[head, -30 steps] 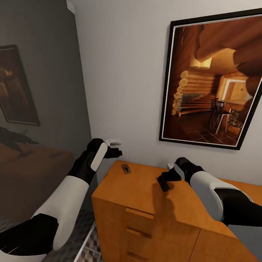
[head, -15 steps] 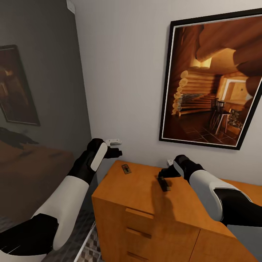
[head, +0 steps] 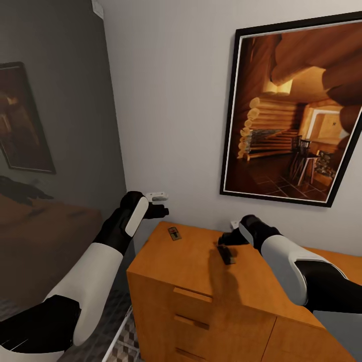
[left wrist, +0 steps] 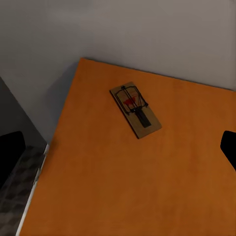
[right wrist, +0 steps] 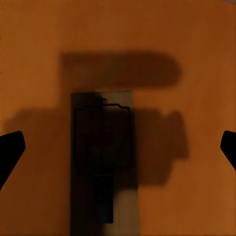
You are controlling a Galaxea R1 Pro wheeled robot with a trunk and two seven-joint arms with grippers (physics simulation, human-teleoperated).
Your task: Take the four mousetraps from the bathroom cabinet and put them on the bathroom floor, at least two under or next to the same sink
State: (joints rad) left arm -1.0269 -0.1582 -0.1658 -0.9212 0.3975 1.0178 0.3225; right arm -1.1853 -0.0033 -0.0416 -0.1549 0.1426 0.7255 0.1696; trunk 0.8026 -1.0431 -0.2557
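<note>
Two mousetraps lie on top of an orange-brown wooden cabinet point(head: 191, 266). One mousetrap point(head: 174, 233) rests near the back left corner and is sharp in the left wrist view point(left wrist: 135, 108). My left gripper point(head: 161, 211) hovers open and empty above and left of it. The other mousetrap point(head: 227, 255) lies mid-top, in shadow. My right gripper point(head: 226, 245) hangs open just over it, and its dark fingertips point(right wrist: 11, 147) flank the trap point(right wrist: 103, 162) without touching. The white cabinet and the sink are out of view. A strip of patterned bathroom floor point(head: 128, 336) shows beside the wooden cabinet.
A large framed cabin picture point(head: 294, 110) hangs on the white wall behind the wooden cabinet. The cabinet's drawer fronts point(head: 193, 314) face me. To the left, a dark, glossy surface reflects the framed picture.
My right gripper has shifted slightly toward the wall above the shadowed mousetrap. The left arm and both traps have stayed put.
</note>
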